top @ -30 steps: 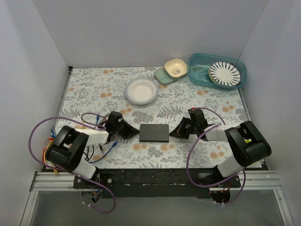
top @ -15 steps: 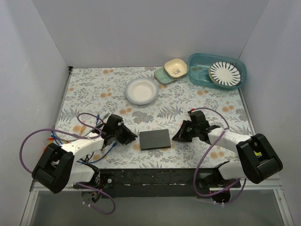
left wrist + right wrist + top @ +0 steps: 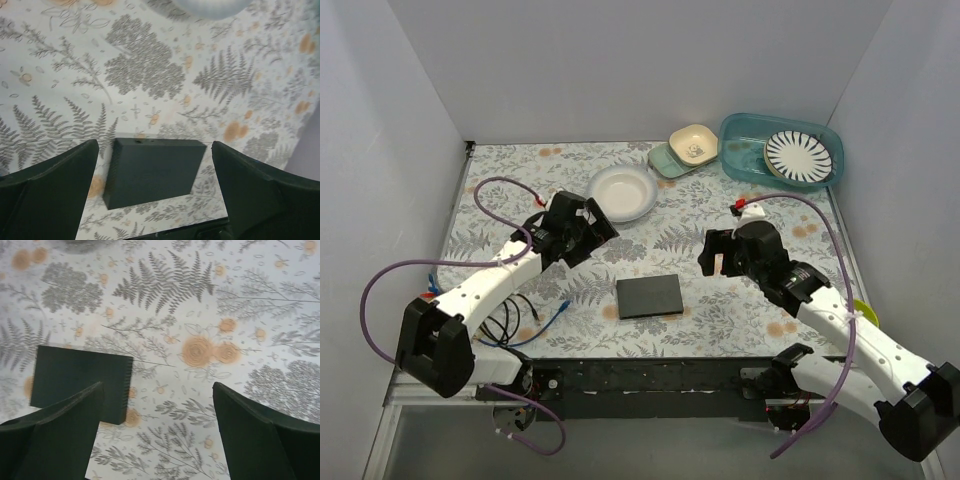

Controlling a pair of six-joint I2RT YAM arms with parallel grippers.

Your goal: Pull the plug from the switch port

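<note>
The switch [image 3: 649,296], a flat matte-black box, lies on the floral table a little near of centre. No cable shows in it. A thin blue cable [image 3: 542,320] lies to its left; its plug end [image 3: 565,305] rests on the cloth, apart from the switch. My left gripper [image 3: 585,225] hangs open above the table, up-left of the switch. In the left wrist view the switch [image 3: 155,170] sits below the left gripper [image 3: 155,145]. My right gripper [image 3: 718,262] is open, up-right of the switch. In the right wrist view the right gripper [image 3: 157,387] has the switch [image 3: 80,377] by its left finger.
A white bowl [image 3: 621,192] sits behind the left gripper. Two small dishes [image 3: 685,148] and a teal basin [image 3: 745,160] holding a striped plate [image 3: 798,155] stand at the back right. Loose cables [image 3: 505,322] coil at the near left. White walls enclose the table.
Both grippers were shut at the switch's two ends; they have opened, risen and drawn back from it. The switch has slid slightly toward the near edge and turned a little.
</note>
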